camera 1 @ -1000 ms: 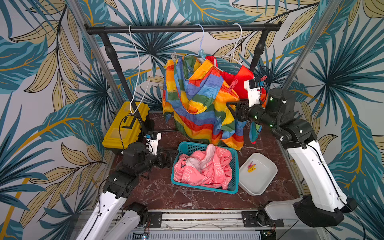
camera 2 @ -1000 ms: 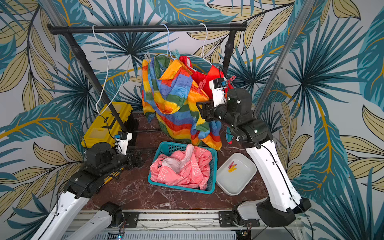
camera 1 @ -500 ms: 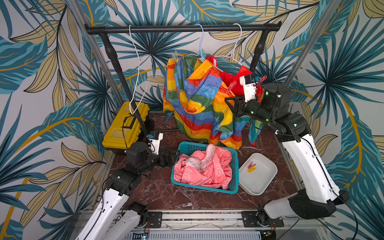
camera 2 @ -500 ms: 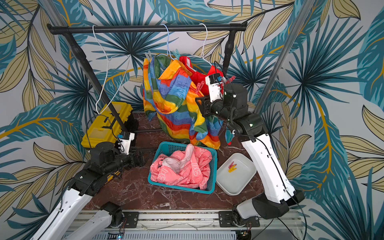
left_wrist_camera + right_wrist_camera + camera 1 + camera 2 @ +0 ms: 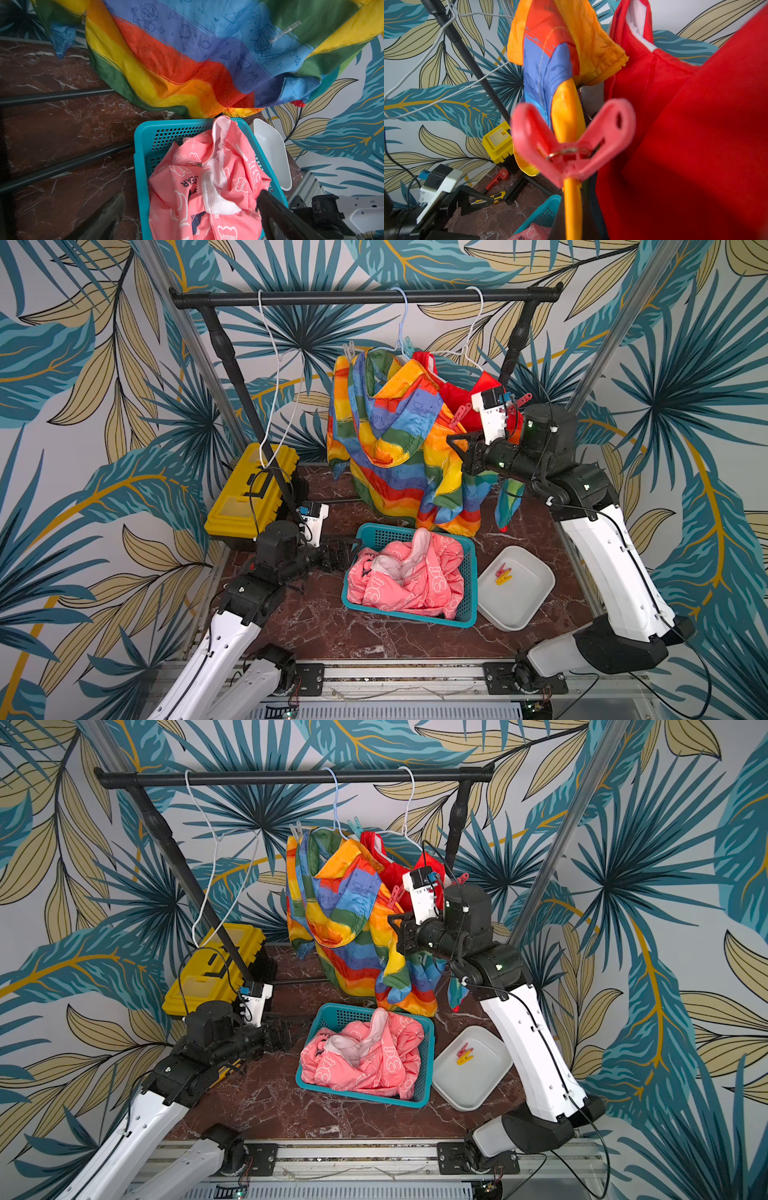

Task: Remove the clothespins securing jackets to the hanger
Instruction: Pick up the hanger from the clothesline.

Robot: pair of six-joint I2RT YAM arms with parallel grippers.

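One pink clothespin (image 5: 571, 164) clamps an orange edge of the rainbow jacket (image 5: 566, 108) beside a red garment (image 5: 695, 135), far right; right claw (image 5: 455, 443), closed below it with hold unclear, should reopen, straddle the splayed handles, squeeze squarely; left claw (image 5: 347, 551) idles open.

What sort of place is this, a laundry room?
Probably a staged robot test booth mimicking a laundry corner, not a home: two white-and-black robot arms mounted on a metal base rail, leaf-print wall panels on bare aluminium posts, and a black clothes rail hung with a rainbow-striped jacket.
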